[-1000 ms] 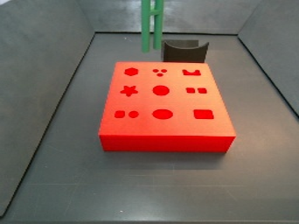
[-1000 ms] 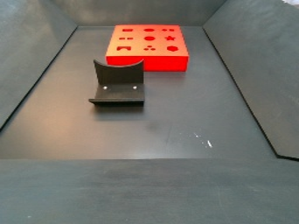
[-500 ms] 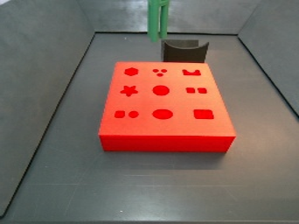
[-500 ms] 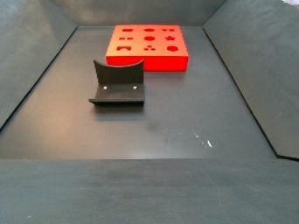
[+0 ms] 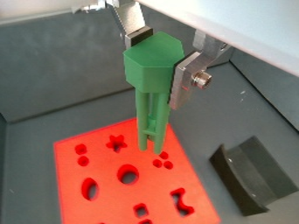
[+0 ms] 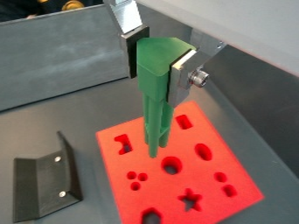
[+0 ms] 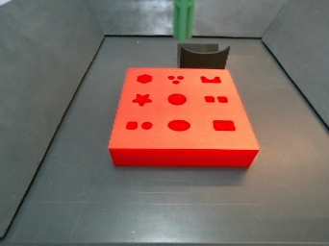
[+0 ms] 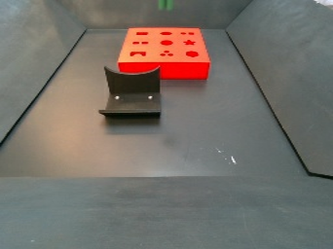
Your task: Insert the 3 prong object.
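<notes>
My gripper [image 5: 156, 61] is shut on the hexagonal head of the 3 prong object [image 5: 149, 101], a bright green peg of thin parallel rods that hangs straight down, well above the red block [image 5: 105, 179] with shaped holes. Both wrist views show this grip [image 6: 160, 61], with the peg [image 6: 156, 109] over the block [image 6: 205, 175]. A group of three small round holes [image 5: 163, 160] lies near the peg's tips. In a side view only the peg's lower part [image 7: 184, 19] shows, high behind the block [image 7: 180, 120]; the gripper is out of frame there.
The dark fixture [image 7: 202, 55], an L-shaped bracket with a curved top, stands behind the red block; it also shows in the wrist views [image 5: 251, 175] [image 6: 47, 175] and a side view [image 8: 131, 92]. Grey walls [image 7: 64, 86] enclose the dark floor.
The green peg has moved to the right and a little upward in the side view, from left of the fixture to above it. The block and fixture have not moved.
</notes>
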Controlling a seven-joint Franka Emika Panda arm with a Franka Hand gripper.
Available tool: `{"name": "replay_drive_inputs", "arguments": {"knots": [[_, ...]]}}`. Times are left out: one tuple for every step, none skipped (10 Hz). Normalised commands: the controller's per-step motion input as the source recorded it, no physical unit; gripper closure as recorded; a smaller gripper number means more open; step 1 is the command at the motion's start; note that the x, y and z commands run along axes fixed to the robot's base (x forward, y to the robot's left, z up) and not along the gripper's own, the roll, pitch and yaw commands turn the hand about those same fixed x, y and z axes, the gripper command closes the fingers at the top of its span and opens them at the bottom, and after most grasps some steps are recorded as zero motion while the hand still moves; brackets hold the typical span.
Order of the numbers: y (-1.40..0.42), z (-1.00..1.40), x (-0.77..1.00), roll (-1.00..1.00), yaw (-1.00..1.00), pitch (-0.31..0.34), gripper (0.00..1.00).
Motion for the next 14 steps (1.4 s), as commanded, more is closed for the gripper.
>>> {"name": "replay_drive_inputs", "arguments": {"knots": [[0.48, -0.19, 0.31, 0.06, 0.36, -0.121, 1.00], [0.42, -0.11, 0.23, 0.11, 0.42, -0.083, 1.00], [0.10, 0.00, 0.08, 0.19, 0.72, -0.017, 1.00], [0.00, -0.07, 0.03, 0.23, 0.75, 0.000, 1.00], [0.00, -0.22, 0.00, 0.27, 0.68, 0.147, 1.00], [0.00, -0.53, 0.16, 0.04, 0.43, 0.240, 1.00], [0.00, -0.62, 0.32, 0.00, 0.16, 0.291, 1.00], [0.00, -0.63, 0.17, -0.10, 0.00, 0.267, 1.00], [0.00, -0.51, 0.13, -0.14, -0.14, 0.286, 1.00], [-0.07, -0.37, 0.16, -0.13, -0.22, 0.221, 1.00], [-0.12, -0.13, 0.00, -0.04, -0.17, 0.124, 1.00], [-0.09, -0.17, 0.00, 0.00, -0.17, 0.036, 1.00], [0.00, -0.32, -0.01, -0.01, -0.27, -0.016, 1.00], [0.00, -0.21, -0.14, 0.00, -0.41, -0.060, 1.00]]}}
